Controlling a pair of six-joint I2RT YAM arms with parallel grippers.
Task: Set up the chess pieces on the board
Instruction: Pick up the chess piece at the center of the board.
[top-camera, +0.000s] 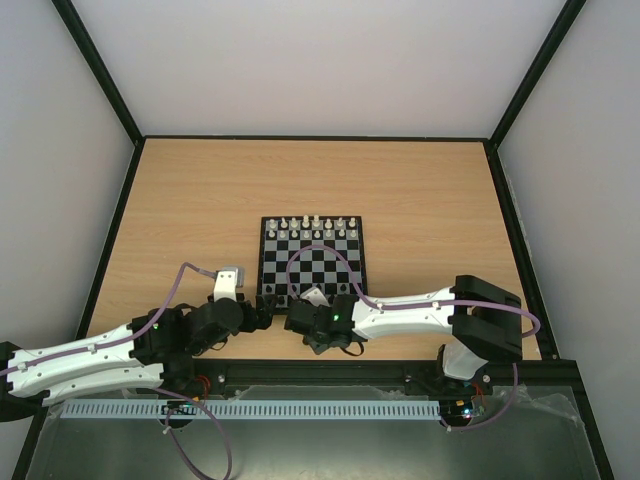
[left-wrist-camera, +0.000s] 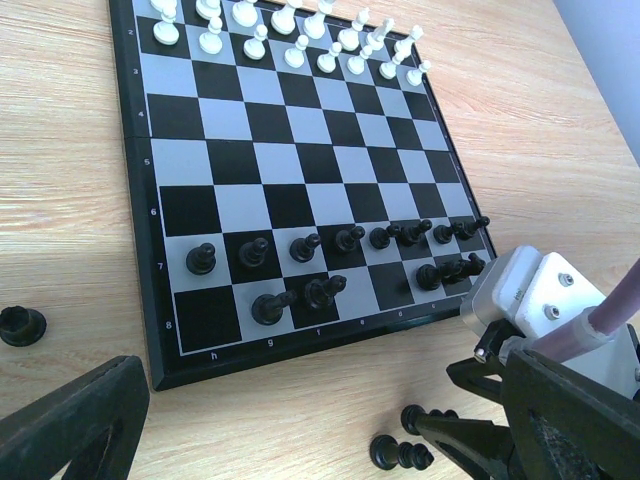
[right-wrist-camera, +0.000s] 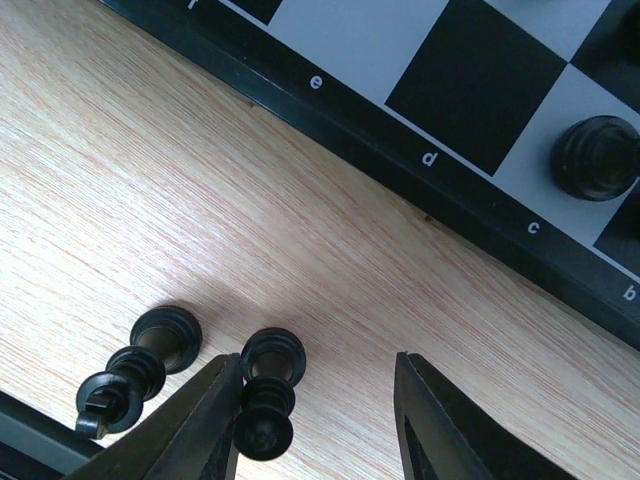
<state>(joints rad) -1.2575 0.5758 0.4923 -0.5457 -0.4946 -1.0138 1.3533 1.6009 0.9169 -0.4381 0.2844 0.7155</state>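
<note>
— From overhead, where does everything sit?
— The board (top-camera: 312, 268) lies mid-way across the wooden surface (top-camera: 200, 190), just ahead of both arms. The white pieces (top-camera: 315, 228) fill its two far rows. The left gripper (top-camera: 262, 308) and the right gripper (top-camera: 298, 320) are low at its near edge, close to each other.

— And from the left wrist?
— You look across the board from its near corner. The black pawns (left-wrist-camera: 330, 243) stand in a line one row in from the near edge. A few back-row black pieces (left-wrist-camera: 270, 305) stand behind them, with empty squares between. A lone black piece (left-wrist-camera: 20, 325) stands on the wood to the left, off the board. Two loose black pieces (left-wrist-camera: 400, 452) sit on the wood in front of the frame. The left gripper's jaws are spread wide, one finger (left-wrist-camera: 75, 420) low in the corner, holding nothing.

— The right wrist?
— Its jaws stand apart. A small black chessman (right-wrist-camera: 268, 395) is between them, up against one finger and clear of the other. Its black neighbour (right-wrist-camera: 140, 365) stands just outside that same finger. Beyond them runs the board's lettered frame, with a dark piece (right-wrist-camera: 597, 157) on a light square.
</note>
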